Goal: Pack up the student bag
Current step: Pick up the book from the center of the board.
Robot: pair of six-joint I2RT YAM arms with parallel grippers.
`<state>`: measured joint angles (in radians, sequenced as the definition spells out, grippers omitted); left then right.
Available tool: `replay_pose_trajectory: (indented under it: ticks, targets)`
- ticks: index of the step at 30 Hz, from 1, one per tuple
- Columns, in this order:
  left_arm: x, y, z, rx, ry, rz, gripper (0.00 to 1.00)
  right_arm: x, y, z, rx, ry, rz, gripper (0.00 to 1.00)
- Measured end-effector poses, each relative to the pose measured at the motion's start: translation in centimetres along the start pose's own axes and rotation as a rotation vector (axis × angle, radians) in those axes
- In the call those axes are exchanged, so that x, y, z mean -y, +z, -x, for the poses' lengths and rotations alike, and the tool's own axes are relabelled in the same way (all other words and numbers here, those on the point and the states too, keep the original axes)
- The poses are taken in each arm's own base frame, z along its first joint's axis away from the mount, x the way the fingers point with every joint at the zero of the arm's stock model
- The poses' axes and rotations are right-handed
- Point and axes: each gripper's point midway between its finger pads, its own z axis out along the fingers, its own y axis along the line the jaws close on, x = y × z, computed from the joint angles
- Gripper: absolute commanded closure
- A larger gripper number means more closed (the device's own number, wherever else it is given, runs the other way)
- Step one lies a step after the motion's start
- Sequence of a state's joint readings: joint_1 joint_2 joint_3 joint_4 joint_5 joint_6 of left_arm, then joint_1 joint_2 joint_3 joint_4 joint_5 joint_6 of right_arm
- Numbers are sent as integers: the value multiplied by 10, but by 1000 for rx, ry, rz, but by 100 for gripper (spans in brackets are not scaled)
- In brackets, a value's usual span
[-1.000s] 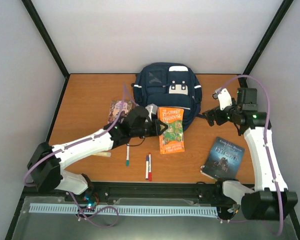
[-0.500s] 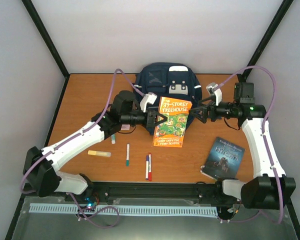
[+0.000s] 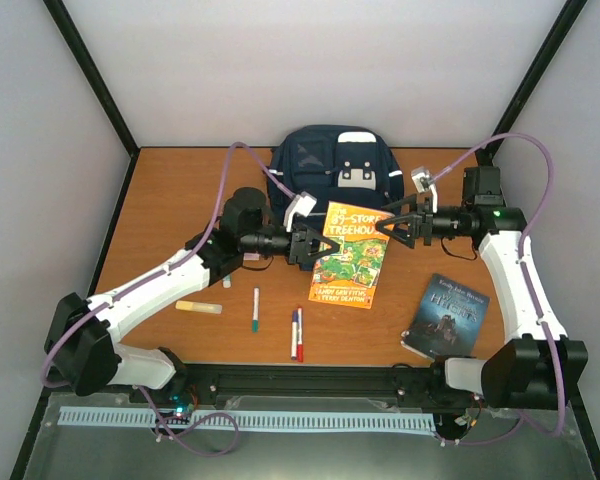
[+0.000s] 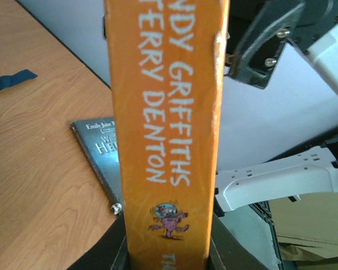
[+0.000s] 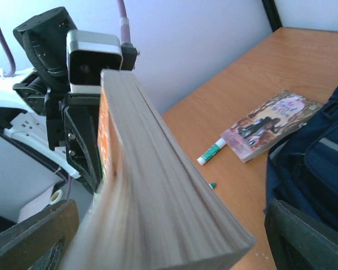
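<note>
The student bag (image 3: 332, 170), a navy backpack with white patches, lies at the back middle of the table; its side also shows in the right wrist view (image 5: 318, 163). My left gripper (image 3: 315, 245) is shut on the spine edge of an orange paperback (image 3: 351, 258), held in the air in front of the bag. In the left wrist view the spine (image 4: 168, 124) stands between the jaws. My right gripper (image 3: 386, 226) is open at the paperback's upper right corner. The page edge (image 5: 174, 191) runs between its wide-apart fingers (image 5: 34, 242) without touching them.
A dark blue-grey book (image 3: 445, 313) lies on the table at the right. Two pens (image 3: 296, 333), a green-capped pen (image 3: 255, 309) and a yellow highlighter (image 3: 198, 307) lie near the front. A pink-covered book (image 5: 270, 124) and a green-and-white marker (image 5: 212, 151) lie left of the bag.
The left arm has raised the orange paperback off the bag's front. The right gripper has moved left onto the book's far corner.
</note>
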<state>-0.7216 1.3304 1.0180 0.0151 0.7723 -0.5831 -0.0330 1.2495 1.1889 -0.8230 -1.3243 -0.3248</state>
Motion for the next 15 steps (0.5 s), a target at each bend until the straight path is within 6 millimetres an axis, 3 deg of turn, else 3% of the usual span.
replay_pose_trajectory:
  ticks: [4,6,9,14,15]
  targets:
    - [9,0,3,3,26,-46,99,2,3,-8,-2,49,45,8]
    - [12,0,4,1,34,-66,99,1,4,-12,-7,60,55,16]
    - [15,2,2,-10,39,-95,99,-6,7,-14,-6,60,88,40]
    - [11,7,-3,-36,27,-114,99,-22,5,-10,21,41,164,88]
    - [10,8,-4,-40,24,-114,92,-24,5,-9,26,40,173,96]
